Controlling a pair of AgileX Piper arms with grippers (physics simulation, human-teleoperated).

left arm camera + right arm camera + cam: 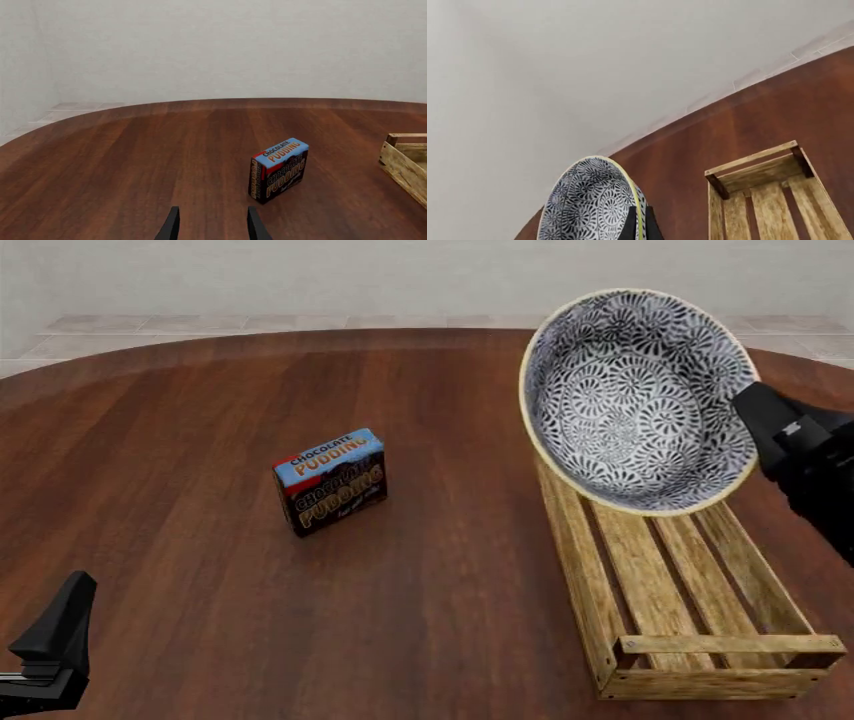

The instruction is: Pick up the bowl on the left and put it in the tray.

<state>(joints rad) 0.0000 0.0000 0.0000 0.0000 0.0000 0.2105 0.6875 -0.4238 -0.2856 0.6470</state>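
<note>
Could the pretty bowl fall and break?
It might. The right gripper pinches the bowl only at its rim, and the bowl hangs tipped on its side, so it could slip out. It is also held above the far end of the tray, so if let go tilted like this, it may hit the tray's edge or roll onto the table instead of sitting flat inside.

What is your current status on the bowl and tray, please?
Right gripper shut on bowl, tilted, above tray. Left gripper open, holding nothing. Pudding box apart from tray.
</note>
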